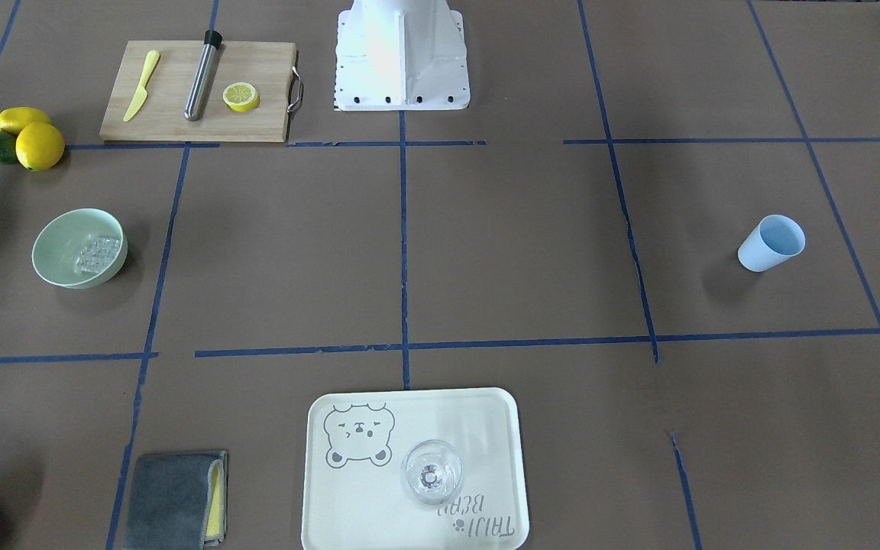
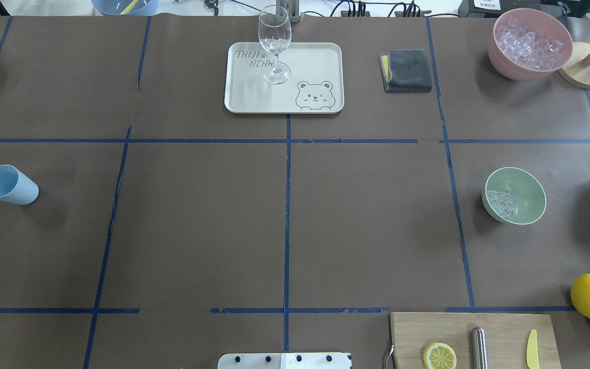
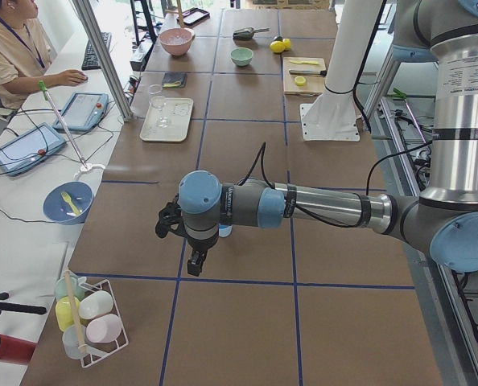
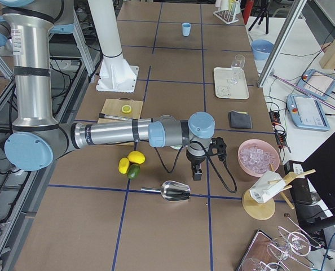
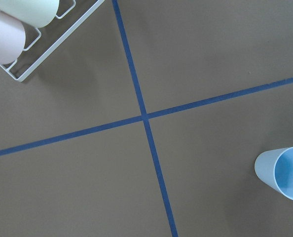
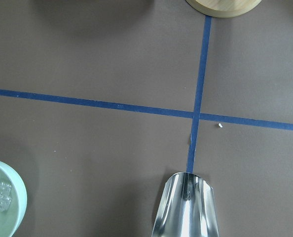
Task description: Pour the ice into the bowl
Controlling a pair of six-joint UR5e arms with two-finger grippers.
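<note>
- The ice (image 2: 500, 203) lies in the bowl (image 2: 526, 192), a small heap of clear cubes gathered against one side of its floor.
- The bowl stands upright on the tabletop (image 2: 366, 225) on the robot's right side, inside a square of blue tape and well apart from the light blue cup (image 2: 9, 185), which stands on the robot's left side.
- We see the right gripper (image 4: 197, 174) only in the right side view, pointing down above the tabletop between the pink bowl (image 4: 252, 168) and the lemons (image 4: 131, 161). Its fingers are open.
- A shiny metal scoop (image 4: 176, 192) lies on its side on the tabletop near that gripper and apart from it. The right wrist view shows its open mouth, with the edge of the bowl at the lower left.
- The left gripper (image 3: 194, 265) shows only in the left side view, hanging over the tabletop close to the light blue cup. Here too the fingers are open.
- The pink bowl is heaped with more clear cubes.
- A wine glass (image 2: 274, 43) stands on the cream tray (image 2: 320, 61), with a folded grey cloth (image 2: 408, 69) beside the tray.
- The cutting board (image 1: 173, 122) carries a yellow knife (image 1: 141, 85), a steel rod (image 1: 202, 75) and a lemon slice (image 1: 241, 97).
</note>
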